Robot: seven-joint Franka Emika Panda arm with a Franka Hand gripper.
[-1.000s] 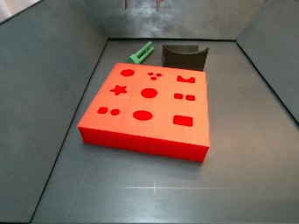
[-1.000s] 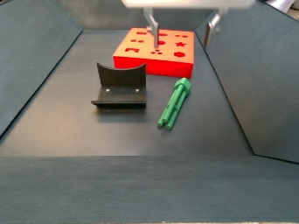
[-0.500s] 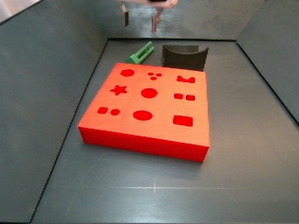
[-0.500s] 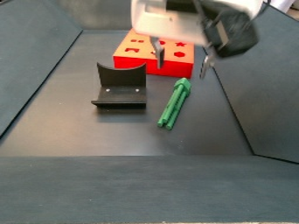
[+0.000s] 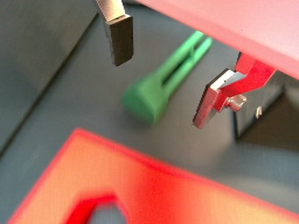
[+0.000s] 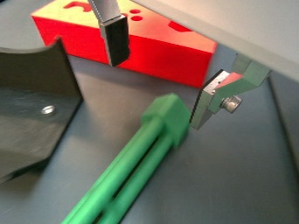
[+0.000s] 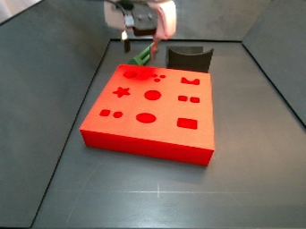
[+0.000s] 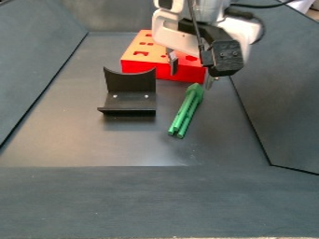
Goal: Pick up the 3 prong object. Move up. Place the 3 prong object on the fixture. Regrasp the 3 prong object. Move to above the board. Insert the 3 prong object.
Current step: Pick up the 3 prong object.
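Gripper [image 6: 160,77] low over the dark floor, fingers spread wide, nothing held between them. In both wrist views the two silver plates with dark pads stand well apart: one finger [image 5: 119,38] on one side, the other finger [image 5: 222,94] across the gap.

3 prong object [image 6: 131,166] lies flat on the floor, green, elongated. Its blunt end sits below the gap between the fingers, roughly centred, not touched by either pad. The rest of the piece runs away from the fingers. Same piece in the other wrist view [image 5: 170,77], again under the open gap.

Side view: gripper [image 8: 187,67] hangs at the far end of the 3 prong object [image 8: 185,110], close above it; contact cannot be told. Other side view: gripper [image 7: 141,40] above the green piece [image 7: 142,55], which is partly hidden behind it.

Board [image 8: 147,57], red-orange, lies just beyond the fingers; its near wall shows behind them [image 6: 146,54]. Shaped holes on its top face [image 7: 152,105].

Fixture [image 8: 129,92], dark, stands beside the 3 prong object, apart from it, off to one side of the fingers [image 6: 33,109]. Nothing rests on it.
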